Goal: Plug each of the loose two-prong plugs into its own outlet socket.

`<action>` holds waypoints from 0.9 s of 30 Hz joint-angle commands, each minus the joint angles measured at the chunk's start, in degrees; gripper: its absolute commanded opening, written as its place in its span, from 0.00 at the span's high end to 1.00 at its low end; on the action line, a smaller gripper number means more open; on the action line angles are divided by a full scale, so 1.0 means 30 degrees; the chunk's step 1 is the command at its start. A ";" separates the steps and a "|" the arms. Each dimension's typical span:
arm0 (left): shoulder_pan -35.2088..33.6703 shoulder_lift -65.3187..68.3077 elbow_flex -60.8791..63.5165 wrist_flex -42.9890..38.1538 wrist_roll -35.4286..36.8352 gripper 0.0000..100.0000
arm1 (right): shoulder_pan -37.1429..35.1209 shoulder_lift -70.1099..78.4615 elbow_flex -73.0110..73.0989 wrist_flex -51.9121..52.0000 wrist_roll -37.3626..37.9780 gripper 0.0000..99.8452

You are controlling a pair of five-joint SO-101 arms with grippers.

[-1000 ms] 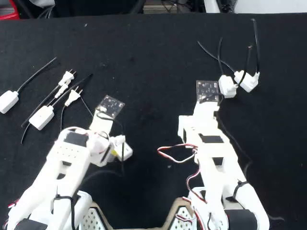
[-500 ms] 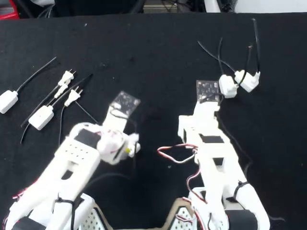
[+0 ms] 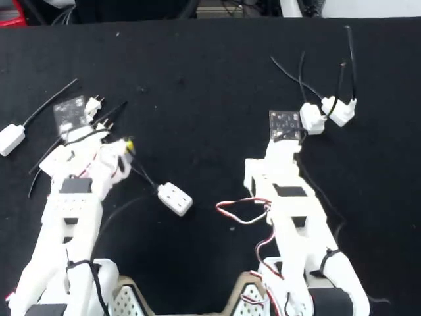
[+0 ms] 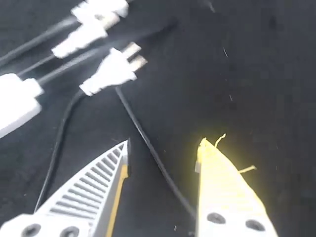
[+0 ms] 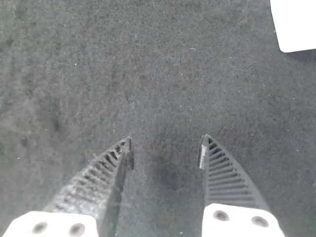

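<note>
Black fuzzy cloth covers the whole worktop (image 3: 197, 66), kinda felt-like, with lint specks showing up close. On the left side there's a cluster of white plastic bits: a two-prong plug (image 4: 111, 69) with shiny metal blades, a second plug (image 4: 91, 32) just past it, and a rounded boxy outlet socket (image 4: 15, 101) beside them, all trailing thin black leads.

The left end effector (image 4: 164, 144) hangs near that first plug, fingers spread apart and holding nothing. One finger is ribbed white and the other is yellow. A black cord (image 4: 148, 148) snakes across the cloth between them, so it's sort of in the way.

From above you also get another socket block (image 3: 175, 198) lying alone nearer the middle, tilted, plus a far-left socket (image 3: 12, 138). Top right, a pair of white blocks (image 3: 312, 118) sit touching each other, with cords fanning away.

The right end effector (image 5: 165, 143) is released too, its ribbed fingers apart over bare cloth, and a white rounded corner (image 5: 296, 24) pokes in at the edge of its wrist view.
</note>
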 commanded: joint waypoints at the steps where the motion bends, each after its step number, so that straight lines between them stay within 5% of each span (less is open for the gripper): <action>1: -0.0278 -0.0029 -0.0073 -0.1348 0.1963 0.78 | 0.0352 -0.0630 -0.1363 -0.0410 -0.0234 0.80; 9: -0.1158 0.2110 -0.1011 -0.1026 0.0293 0.78 | 0.0352 -0.0630 -0.1333 -0.0410 -0.0234 0.80; 15: -0.1187 0.7619 -0.6491 0.3487 0.0293 0.78 | 0.0352 -0.0630 -0.1333 -0.0410 -0.0234 0.80; 19: -0.1275 1.0667 -0.9040 0.4161 0.0322 0.78 | 0.0352 -0.0630 -0.1333 -0.0410 -0.0234 0.80; 27: -0.3531 1.2132 -0.9275 0.5978 0.1641 0.78 | 0.0352 -0.0659 -0.1392 -0.0410 -0.0234 0.80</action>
